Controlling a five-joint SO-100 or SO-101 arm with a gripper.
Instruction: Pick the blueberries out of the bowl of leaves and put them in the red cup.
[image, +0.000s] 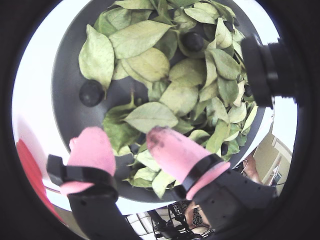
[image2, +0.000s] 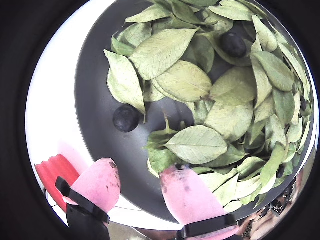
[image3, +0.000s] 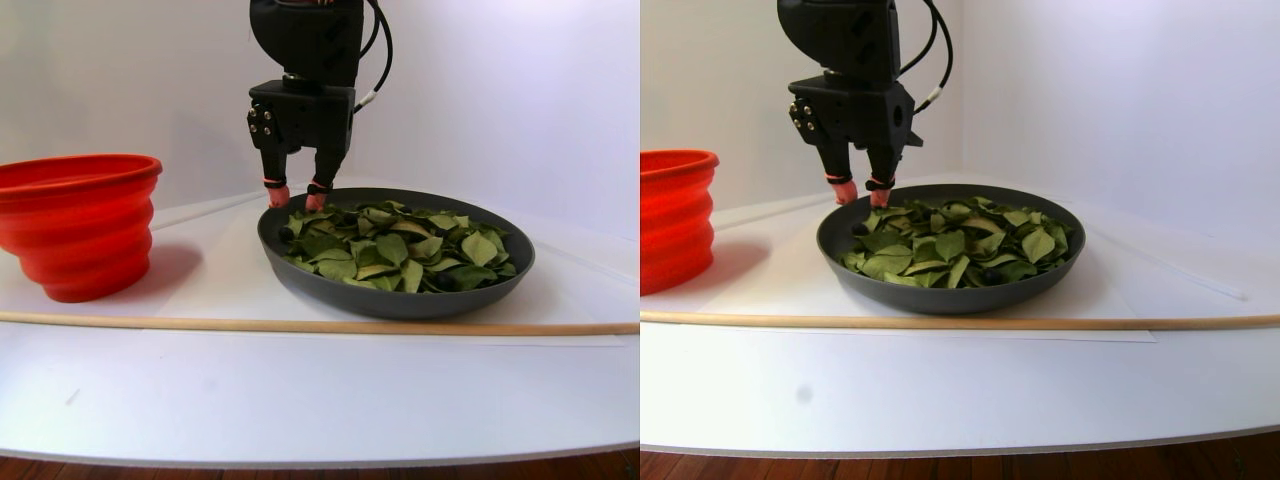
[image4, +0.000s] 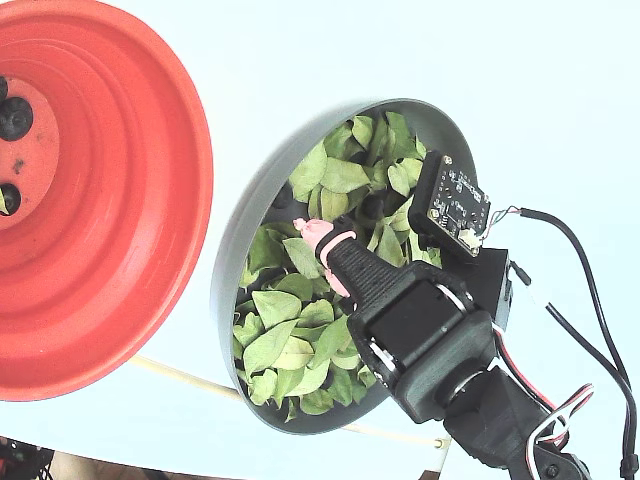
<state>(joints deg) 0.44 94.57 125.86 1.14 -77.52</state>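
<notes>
Gripper (image2: 140, 187) hangs over the near edge of the bowl (image2: 95, 100), its soft pink-capped fingers (image2: 187, 197) apart and holding nothing, the right tip resting on the leaves (image2: 197, 142). The bowl is smooth dark grey, shallow and round, piled with matte oval leaves; one round dark berry (image2: 126, 118) sits on bare bowl floor beyond the left finger, another (image2: 233, 44) lies further in among the leaves. Ribbed red cup (image4: 120, 200) stands just beside the bowl with berries (image4: 14, 118) already on its floor, and a thin wooden rod (image3: 300, 324) lies across the white table (image3: 300, 400) in front.
</notes>
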